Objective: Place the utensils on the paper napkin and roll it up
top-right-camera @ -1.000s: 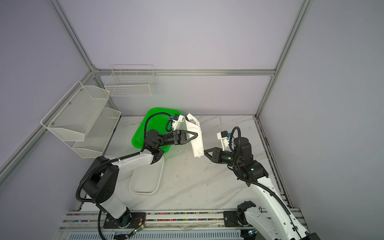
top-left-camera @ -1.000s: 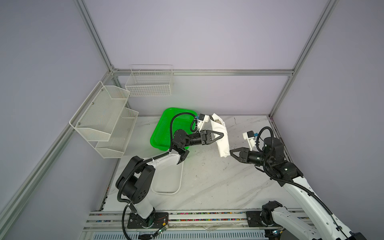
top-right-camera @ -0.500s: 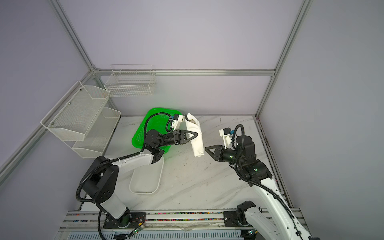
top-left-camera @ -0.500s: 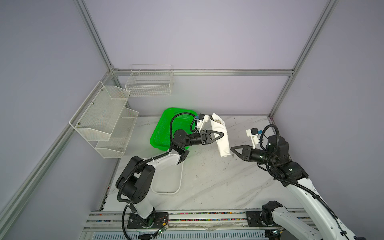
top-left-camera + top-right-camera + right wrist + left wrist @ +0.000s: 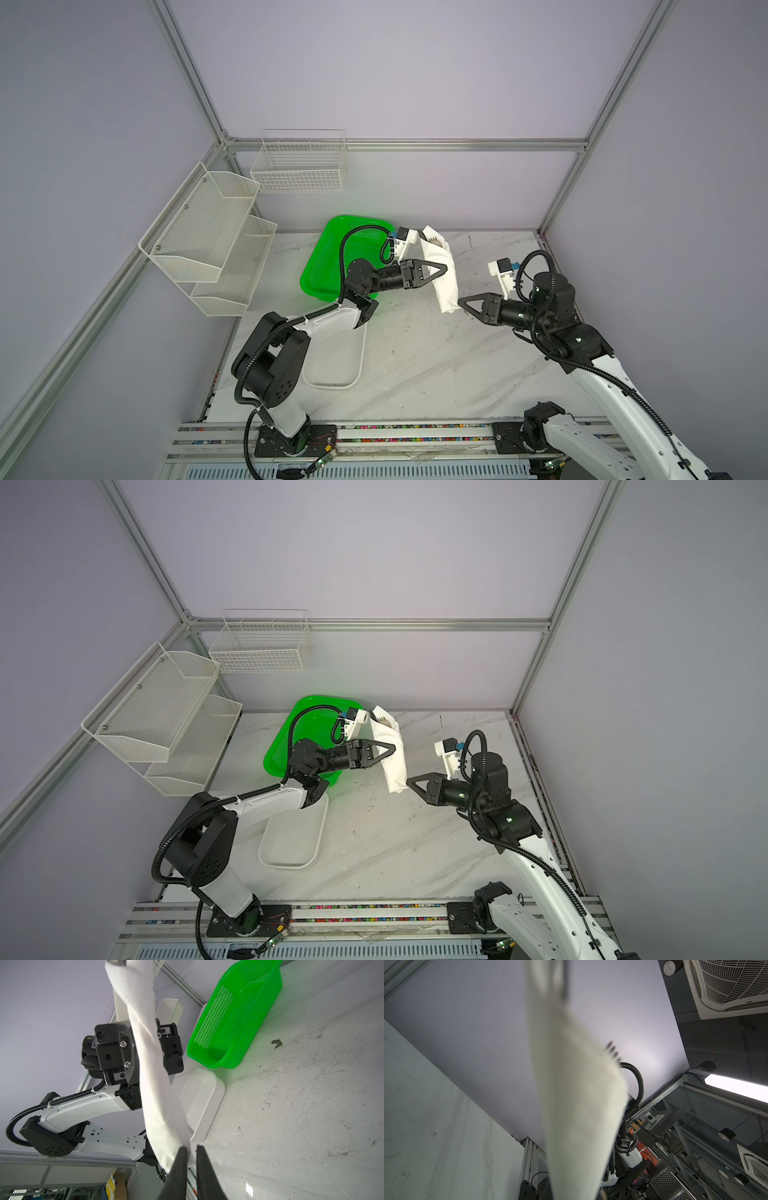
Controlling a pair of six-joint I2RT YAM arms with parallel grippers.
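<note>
The paper napkin (image 5: 448,291) is already wound around the utensils (image 5: 612,1052) into one long white roll. It is held clear of the worktop (image 5: 415,357) over the middle, just right of the green basket (image 5: 328,270), and runs from far to near. The left jaws are closed across the middle of the roll and carry it. The right jaws stand at the near tip, drawn almost together with a narrow gap. A sliver of paper seems to sit in that gap (only the right wrist view shows it), but I cannot tell whether they truly pinch it.

As I judge it, the paper is thin, soft and easily torn. The bundle's weight and stiffness come from the steel inside, which is smooth and would likely slide along the roll if it were tipped steeply. Dark fork tines poke out of the far end, so that end is open. The sound place to hold is across the middle, where the jaws press paper against metal. A hold on the bare tip catches only loose paper. That suits tucking or twisting the end shut (gently), but not bearing weight.
</note>
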